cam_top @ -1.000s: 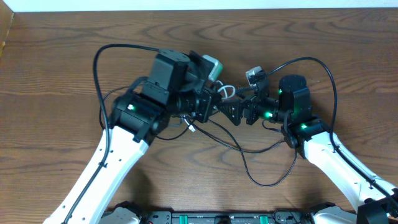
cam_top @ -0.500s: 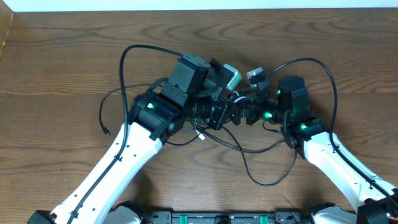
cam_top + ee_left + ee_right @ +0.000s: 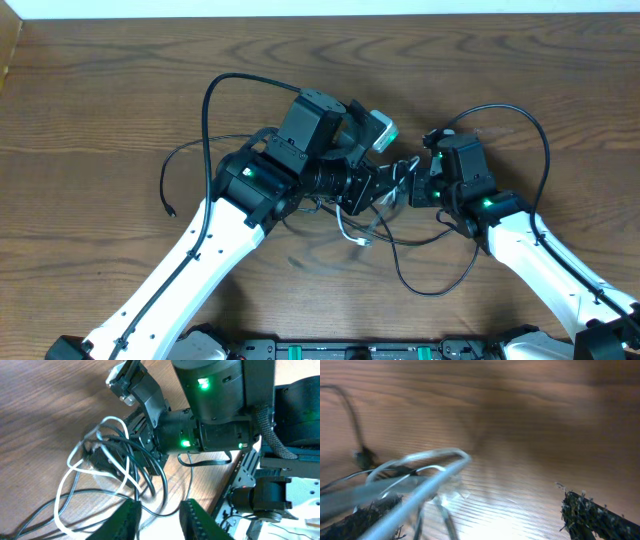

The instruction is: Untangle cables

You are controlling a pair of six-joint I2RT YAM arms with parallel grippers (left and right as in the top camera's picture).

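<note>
At table [image 3: 100,100] centre between the arms, white cable [image 3: 59,495] and black cable [image 3: 430,292] lie looped together, none separated yet; left gripper [image 3: 159,510] slightly parted, empty; right gripper [image 3: 480,510] wide open, empty.

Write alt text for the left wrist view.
White cable and black cable are looped together over the wooden table, at the tip of the right arm. The left hand shows at the bottom edge, fingertips apart, gripping nothing.
</note>
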